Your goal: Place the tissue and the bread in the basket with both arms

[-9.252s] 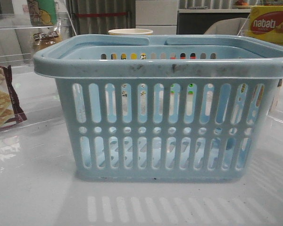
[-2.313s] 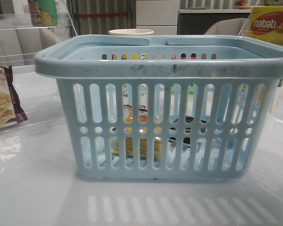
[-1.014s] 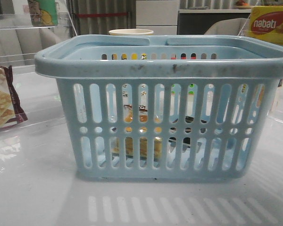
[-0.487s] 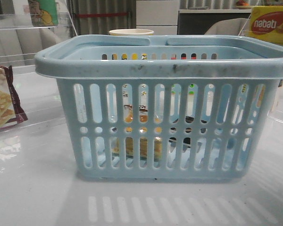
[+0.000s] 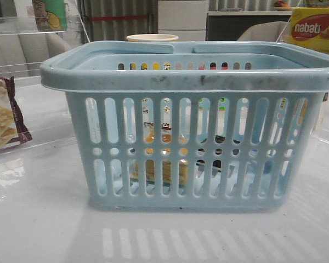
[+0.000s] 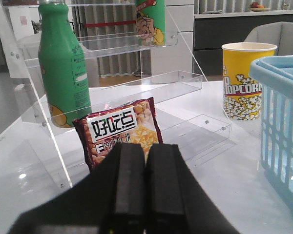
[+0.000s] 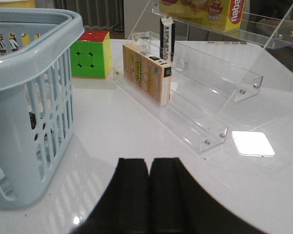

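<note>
The light-blue slotted basket (image 5: 192,79) fills the middle of the front view. Through its slots I see the golden-brown bread (image 5: 156,164) in its clear wrapper on the basket floor, with a dark shape (image 5: 219,150) beside it that I cannot name; no tissue is plainly visible. The basket's side also shows in the left wrist view (image 6: 283,112) and the right wrist view (image 7: 29,102). My left gripper (image 6: 145,151) is shut and empty, low over the table to the left of the basket. My right gripper (image 7: 149,163) is shut and empty, to its right. Neither shows in the front view.
Left of the basket: a maroon-edged cracker packet (image 6: 119,129), a green bottle (image 6: 63,68) on a clear acrylic shelf (image 6: 136,87), a yellow popcorn cup (image 6: 241,80). On the right: a Rubik's cube (image 7: 90,53), a yellow carton (image 7: 146,73) in a clear rack (image 7: 205,97), a nabati box (image 5: 315,27).
Since the oldest frame, the bread and a dark object have appeared inside the basket. Over the last second nothing has visibly moved.
</note>
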